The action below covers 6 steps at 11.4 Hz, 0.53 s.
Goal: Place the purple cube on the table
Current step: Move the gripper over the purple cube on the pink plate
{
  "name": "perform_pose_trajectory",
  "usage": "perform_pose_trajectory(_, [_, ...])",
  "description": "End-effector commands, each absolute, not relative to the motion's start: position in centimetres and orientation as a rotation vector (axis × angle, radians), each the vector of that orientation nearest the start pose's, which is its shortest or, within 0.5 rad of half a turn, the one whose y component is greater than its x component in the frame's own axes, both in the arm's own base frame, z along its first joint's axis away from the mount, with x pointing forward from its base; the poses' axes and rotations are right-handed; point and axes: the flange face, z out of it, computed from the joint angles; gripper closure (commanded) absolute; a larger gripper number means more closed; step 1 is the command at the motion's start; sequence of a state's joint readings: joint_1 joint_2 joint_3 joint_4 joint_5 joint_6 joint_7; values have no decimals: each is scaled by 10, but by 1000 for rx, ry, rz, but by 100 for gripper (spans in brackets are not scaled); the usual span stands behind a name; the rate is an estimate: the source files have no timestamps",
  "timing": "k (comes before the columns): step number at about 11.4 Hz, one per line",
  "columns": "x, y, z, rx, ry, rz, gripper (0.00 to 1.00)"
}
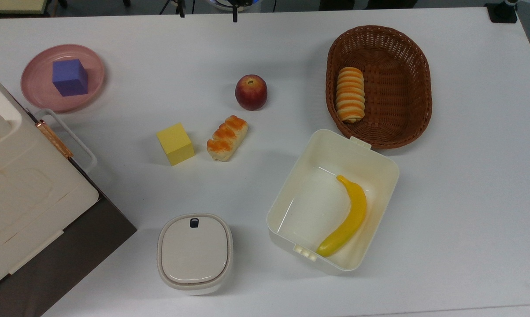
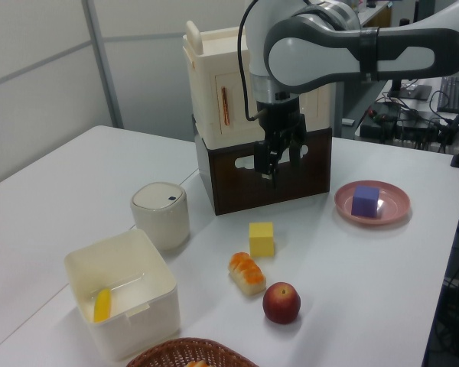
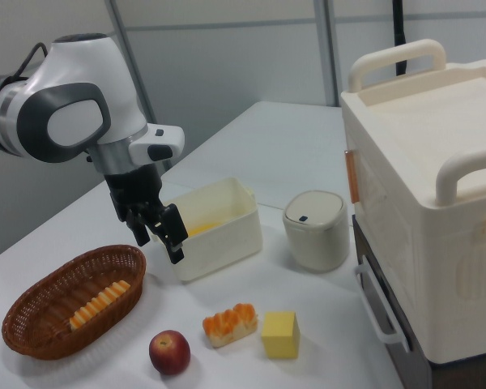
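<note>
the purple cube (image 2: 365,201) sits on the pink plate (image 2: 396,211); the pincer (image 2: 278,164), spread and empty, hangs well apart toward the left view's left, above the tabletop (image 2: 76,183).

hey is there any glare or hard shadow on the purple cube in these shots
Top view: the purple cube is evenly lit, no glare, a faint shadow on the plate. Left view: the cube looks matte, its front face slightly darker, soft shadow beside it.
</note>
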<state>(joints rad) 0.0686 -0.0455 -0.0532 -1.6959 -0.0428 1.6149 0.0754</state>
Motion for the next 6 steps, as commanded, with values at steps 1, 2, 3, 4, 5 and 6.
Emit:
perform_pose_trajectory(1, [535, -5, 593, -3186, 122, 73, 0])
perform_pose_trajectory(2, [536, -8, 592, -3185, 129, 71, 0])
perform_pose_trajectory(3, [536, -8, 592, -3187, 129, 71, 0])
perform_pose_trajectory(4, [537, -18, 591, -3187, 155, 69, 0])
perform_pose_trajectory(5, [537, -25, 590, -3190, 126, 71, 0])
perform_pose_trajectory(6, [536, -38, 590, -3188, 41, 75, 0])
